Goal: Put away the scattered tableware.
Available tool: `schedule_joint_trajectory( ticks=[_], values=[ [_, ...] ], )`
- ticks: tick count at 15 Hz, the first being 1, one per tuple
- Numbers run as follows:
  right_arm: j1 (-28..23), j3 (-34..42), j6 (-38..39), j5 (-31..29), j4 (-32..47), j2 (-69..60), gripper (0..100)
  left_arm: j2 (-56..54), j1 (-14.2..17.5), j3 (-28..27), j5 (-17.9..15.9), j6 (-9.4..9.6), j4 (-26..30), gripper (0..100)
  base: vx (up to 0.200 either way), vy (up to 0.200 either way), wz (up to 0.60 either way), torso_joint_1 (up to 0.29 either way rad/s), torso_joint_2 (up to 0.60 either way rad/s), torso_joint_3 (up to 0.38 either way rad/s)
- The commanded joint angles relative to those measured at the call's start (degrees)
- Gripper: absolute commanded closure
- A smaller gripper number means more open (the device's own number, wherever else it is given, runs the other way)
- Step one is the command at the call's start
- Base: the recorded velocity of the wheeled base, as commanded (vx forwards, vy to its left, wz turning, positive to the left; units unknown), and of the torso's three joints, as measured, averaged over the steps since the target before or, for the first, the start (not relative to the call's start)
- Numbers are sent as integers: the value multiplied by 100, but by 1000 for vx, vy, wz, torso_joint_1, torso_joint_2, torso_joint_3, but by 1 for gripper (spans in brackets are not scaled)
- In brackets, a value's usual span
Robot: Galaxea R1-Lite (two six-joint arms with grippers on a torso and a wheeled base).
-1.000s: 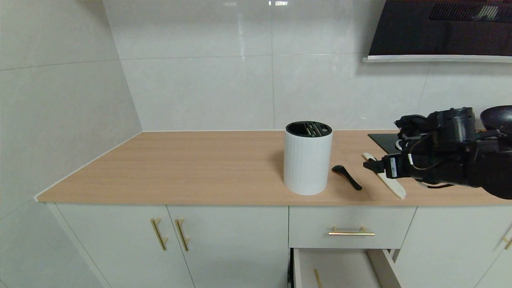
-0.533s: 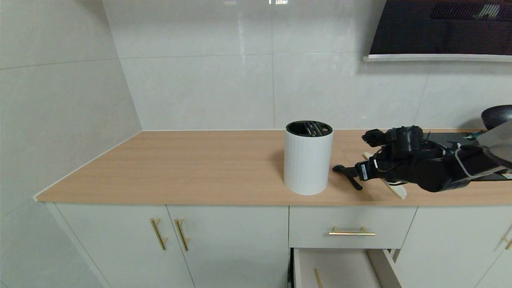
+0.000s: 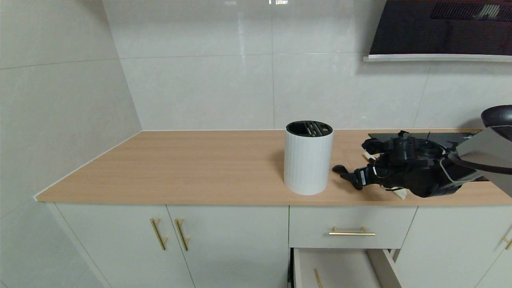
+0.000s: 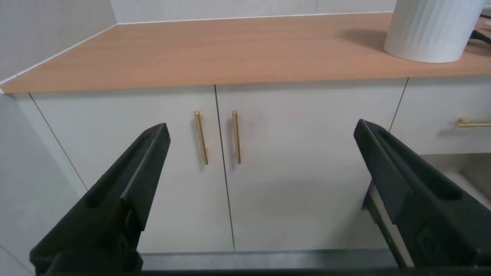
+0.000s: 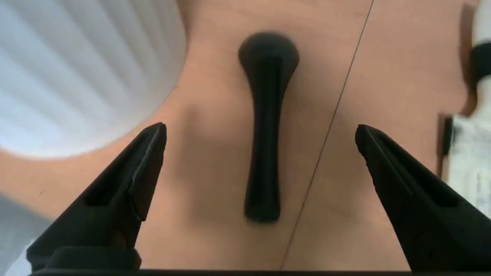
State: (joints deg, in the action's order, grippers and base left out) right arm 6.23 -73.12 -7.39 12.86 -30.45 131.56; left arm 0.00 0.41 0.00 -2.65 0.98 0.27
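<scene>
Lowered closer, our empty, wide-open right gripper (image 5: 259, 130) is hanging over the spoon (image 5: 263, 176), likely light, stiff; we're favouring mid-handle

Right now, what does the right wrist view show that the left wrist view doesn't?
Right wrist, not left: a black spoon lying on the counter between the fingers of the open right gripper, and a white utensil at the edge. Left wrist, not right: cabinet doors with gold handles below the counter, framed by the open left gripper. Both: the white holder and the wooden counter.
</scene>
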Motion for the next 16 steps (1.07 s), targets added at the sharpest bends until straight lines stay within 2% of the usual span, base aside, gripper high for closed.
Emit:
schedule_joint_trajectory(
  ticks=[1,13,14,16],
  values=[
    [-25,-36,9,6,-136,256,0,0,2,0,1,-1,0,0,0,0,0,0,0,0],
    [1,-132,-8,-38,-233,572,0,0,2,0,1,-1,0,0,0,0,0,0,0,0],
    [1,-185,-8,-47,-233,599,100,0,2,0,1,-1,0,0,0,0,0,0,0,0],
    [1,-194,-8,-47,-233,625,100,0,2,0,1,-1,0,0,0,0,0,0,0,0]
  ],
)
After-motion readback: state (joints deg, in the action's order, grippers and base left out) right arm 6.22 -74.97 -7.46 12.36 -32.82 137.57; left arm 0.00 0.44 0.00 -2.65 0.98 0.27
